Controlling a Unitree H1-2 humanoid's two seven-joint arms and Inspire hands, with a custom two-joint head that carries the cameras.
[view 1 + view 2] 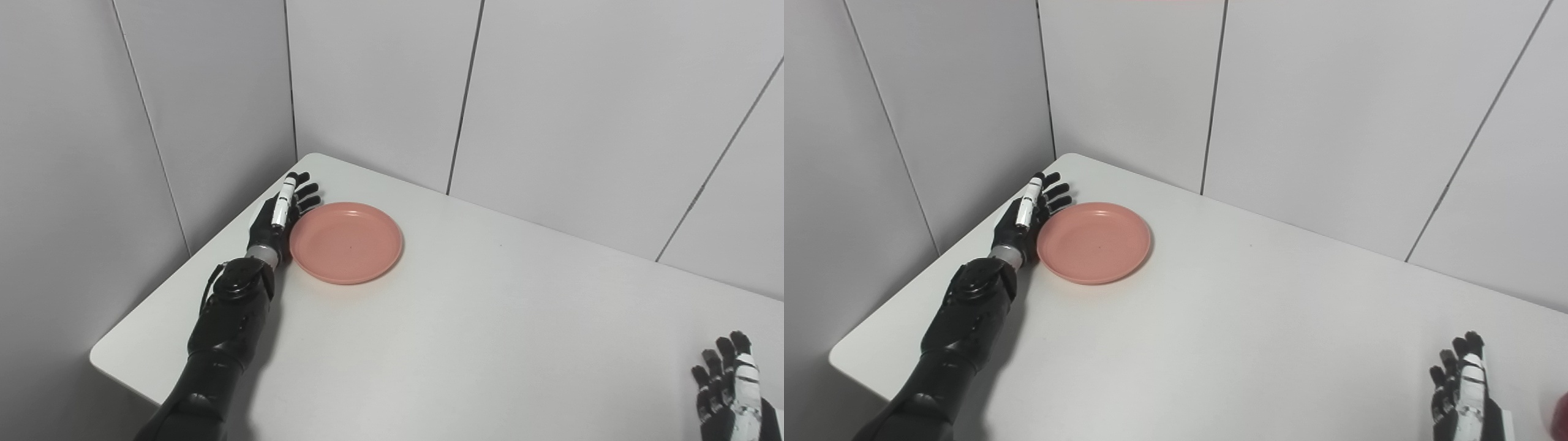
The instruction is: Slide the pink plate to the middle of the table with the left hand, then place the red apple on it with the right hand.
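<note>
Grey wall panels with dark seams close in two sides of a white desk (490, 318), whose rounded far corner sits at about 11 o'clock and whose near-left corner shows at 8 o'clock. One pink plate (346, 242) lies flat toward the 10 o'clock part of the desk, near the left edge and well short of the middle; it holds nothing. From the plate toward 3 and 5 o'clock the white top runs bare and wide, while at 9 o'clock only a narrow strip remains before the edge.

Two hands are in view. The left hand (282, 211) stands on edge just at the plate's 9 o'clock rim, fingers (304, 190) straight and slightly fanned, pointing to 12 o'clock, holding nothing; whether the palm actually touches the rim I cannot tell. Its black arm comes up from 7 o'clock. The right hand (1461, 392) waits at 4 o'clock near the bottom edge, well apart from the plate, fingers spread upward and empty.

Only the right eye view shows a dark red sliver (1562, 410) at the frame's right edge, just beside the right hand; too little shows to say that it is the apple. The left eye view cuts the right hand closer to the corner and shows no red
</note>
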